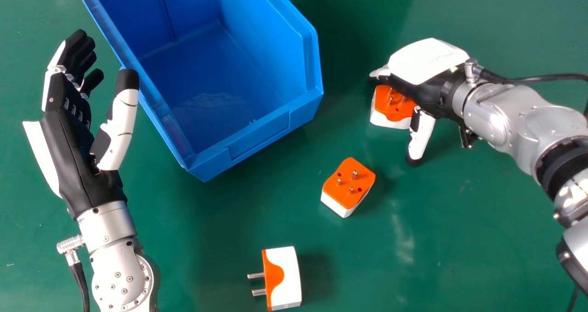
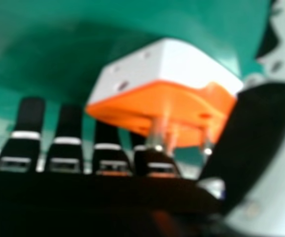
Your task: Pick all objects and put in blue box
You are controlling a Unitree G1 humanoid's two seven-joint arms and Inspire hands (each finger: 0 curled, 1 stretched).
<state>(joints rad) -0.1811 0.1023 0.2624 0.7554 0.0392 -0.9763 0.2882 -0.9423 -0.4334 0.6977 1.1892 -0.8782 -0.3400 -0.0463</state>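
Head view: green table (image 1: 459, 257), general layout.
Beyond centre and to the left stands the blue box (image 1: 259, 136). From my remote station, I read the left hand (image 1: 69, 139) beside its left wall: fingers extended and close together, thumb apart. The right hand (image 1: 425, 66) is over the far adapter (image 1: 385, 106); in right hand view, its fingers are straight and spread, with that adapter between them and the thumb. I cannot tell whether they touch it. Outside the box also lie the middle adapter (image 1: 344, 188), prongs up, and the near adapter (image 1: 287, 275), prongs leftward.
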